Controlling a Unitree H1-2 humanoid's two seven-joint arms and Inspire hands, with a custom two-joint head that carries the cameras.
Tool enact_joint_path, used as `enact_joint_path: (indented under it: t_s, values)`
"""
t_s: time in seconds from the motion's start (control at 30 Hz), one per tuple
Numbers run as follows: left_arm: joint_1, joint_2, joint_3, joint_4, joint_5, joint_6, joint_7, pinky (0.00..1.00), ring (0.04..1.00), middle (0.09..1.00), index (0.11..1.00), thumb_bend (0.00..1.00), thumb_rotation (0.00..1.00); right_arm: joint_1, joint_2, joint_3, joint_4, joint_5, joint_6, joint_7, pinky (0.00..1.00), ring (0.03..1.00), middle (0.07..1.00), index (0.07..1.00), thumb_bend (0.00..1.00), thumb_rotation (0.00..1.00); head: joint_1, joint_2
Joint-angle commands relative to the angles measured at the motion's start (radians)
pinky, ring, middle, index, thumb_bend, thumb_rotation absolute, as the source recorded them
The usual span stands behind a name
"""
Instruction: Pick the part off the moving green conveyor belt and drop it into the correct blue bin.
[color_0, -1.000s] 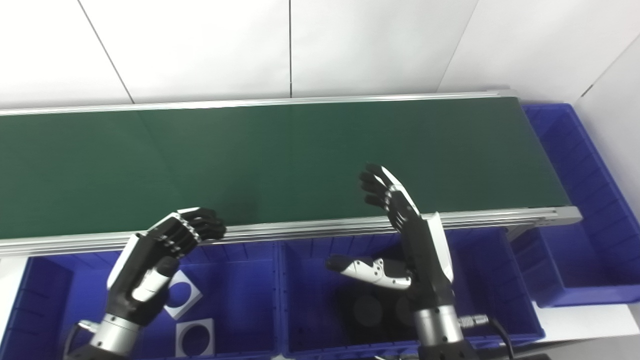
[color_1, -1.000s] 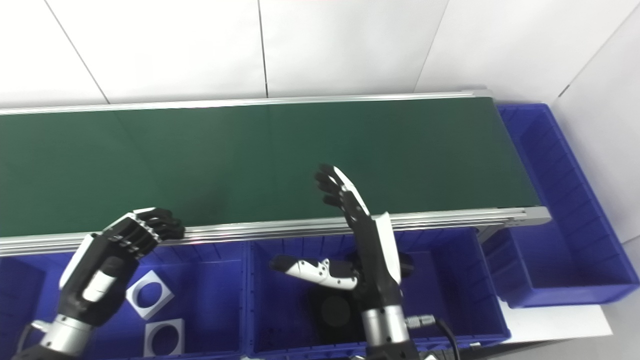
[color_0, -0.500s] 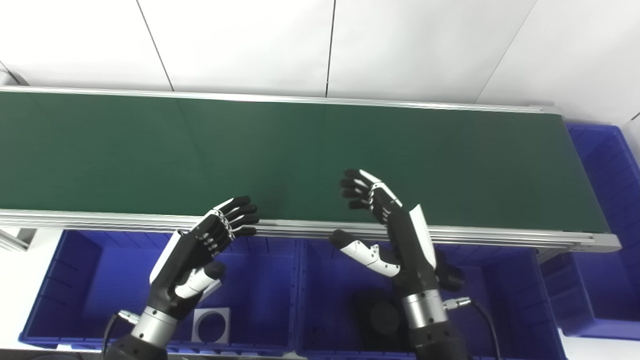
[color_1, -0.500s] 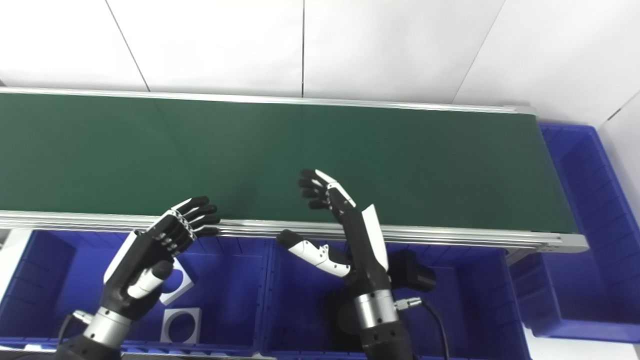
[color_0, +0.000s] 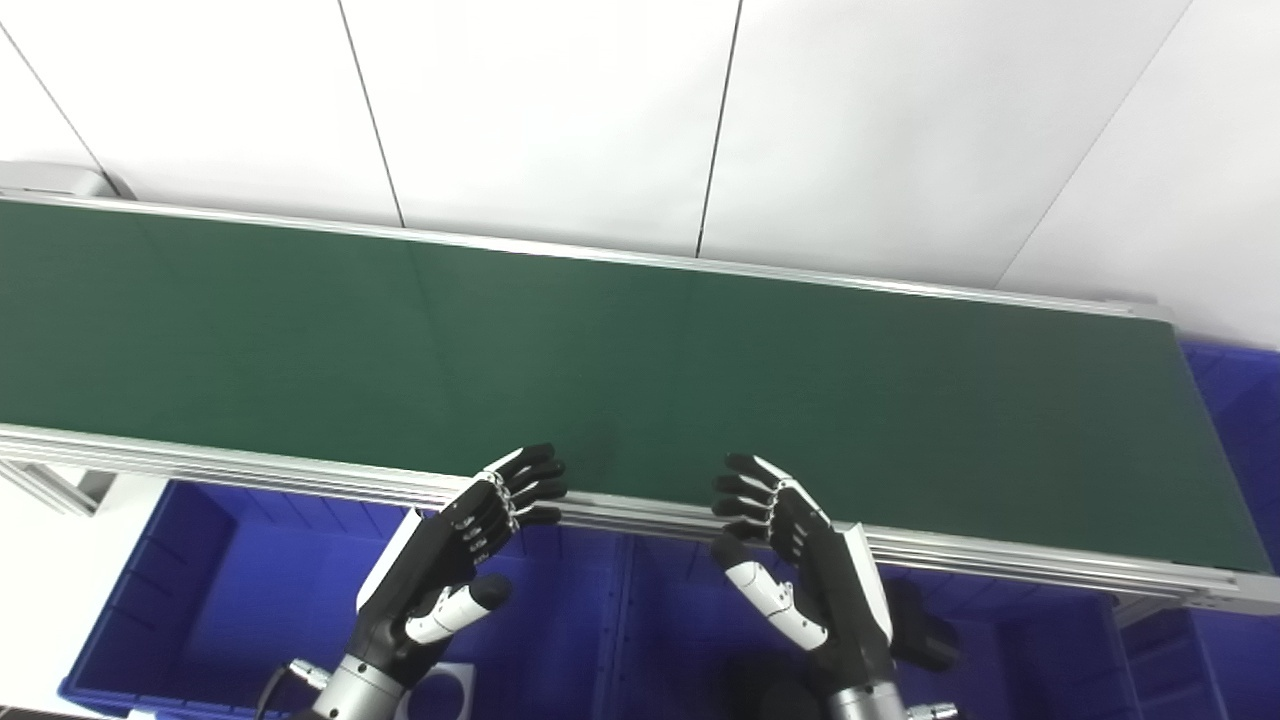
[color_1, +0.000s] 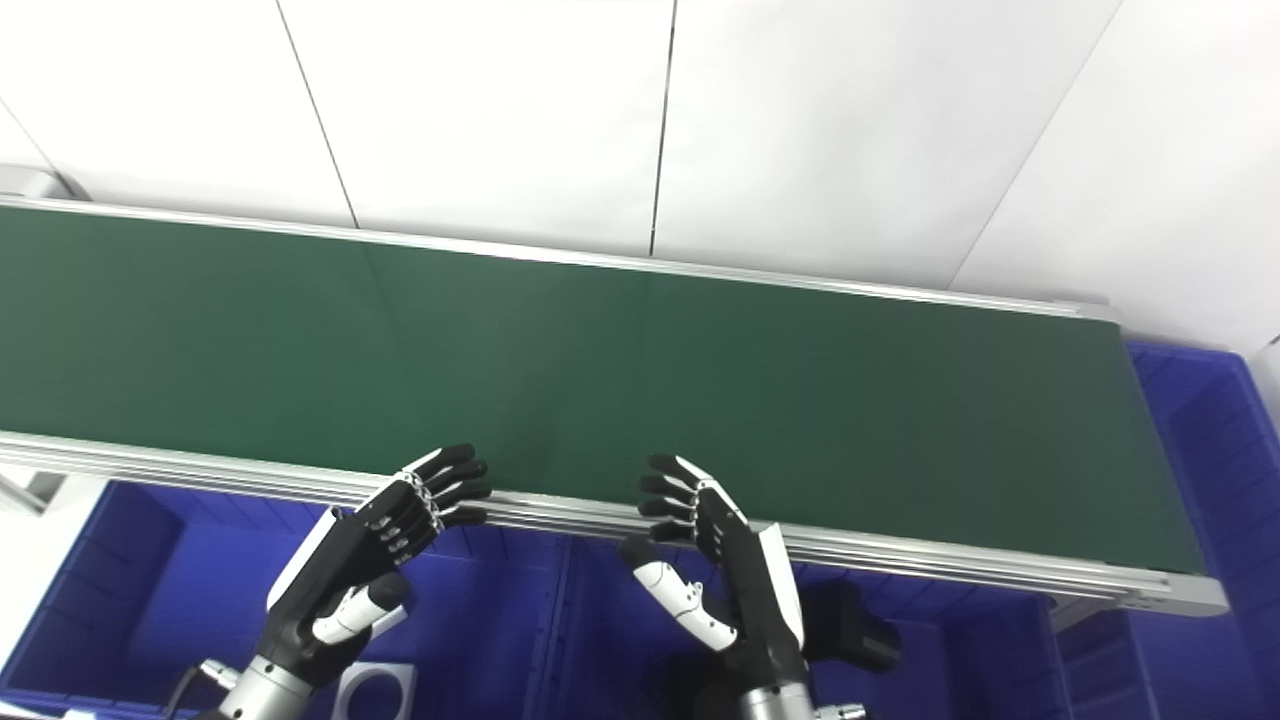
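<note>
The green conveyor belt (color_0: 640, 370) runs across the view from left to right, and no part shows on it. My left hand (color_0: 455, 560) hovers at the belt's near rail, open, fingers spread, holding nothing. My right hand (color_0: 800, 560) hovers beside it to the right, also open and empty, its fingertips just over the rail. Below the rail sit the left blue bin (color_0: 180, 590) and the middle blue bin (color_0: 660, 620). My arms partly hide both bins.
A white square plate with a round hole (color_1: 375, 692) lies in the left bin. A black part (color_1: 850, 630) lies in the middle bin behind my right wrist. Another blue bin (color_0: 1240, 400) stands past the belt's right end. A white wall rises behind.
The camera has swung up and left, so the whole picture shifted. My left hand's curled fingers have spread open. My right hand has drawn back from over the belt to its near rail.
</note>
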Motion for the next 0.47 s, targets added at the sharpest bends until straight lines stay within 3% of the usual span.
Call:
enact_joint_path:
  t_s: [0.0, 0.43]
  values:
    - [-0.022, -0.003, -0.007, -0.008, 0.008, -0.044, 0.005, 0.77, 0.832, 0.864, 0.867, 0.88, 0.66, -0.009, 0.002, 0.001, -0.015, 0.016, -0.083, 0.003, 0.65, 0.725, 0.764, 0.815, 0.58, 0.6, 0.001, -0.002]
    - [-0.046, -0.005, -0.014, 0.022, 0.005, -0.041, 0.01, 0.78, 0.823, 0.849, 0.854, 0.88, 0.65, 0.019, -0.029, 0.007, -0.025, 0.016, -0.123, 0.01, 0.72, 0.79, 0.825, 0.851, 0.67, 0.6, -0.005, 0.005]
